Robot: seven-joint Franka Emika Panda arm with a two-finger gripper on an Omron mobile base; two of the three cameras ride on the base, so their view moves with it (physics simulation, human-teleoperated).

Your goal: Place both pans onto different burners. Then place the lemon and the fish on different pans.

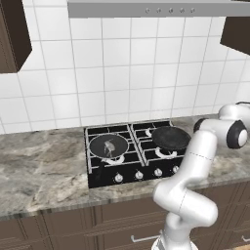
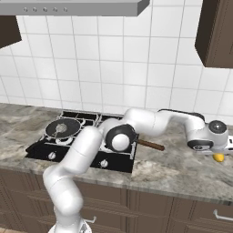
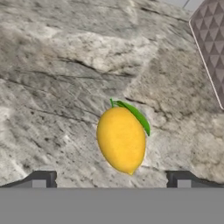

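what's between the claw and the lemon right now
Nothing. In the hand view the open claw looks straight down on the lemon, which lies on the marble counter; the stretch between the fingertips and the fruit is bare.

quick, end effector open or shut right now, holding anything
End effector: open, holding nothing; its tips stand either side of the lemon on the counter, above it.

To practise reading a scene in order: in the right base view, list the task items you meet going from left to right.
Pan holding the fish → second pan's handle → tool → lemon beneath it.
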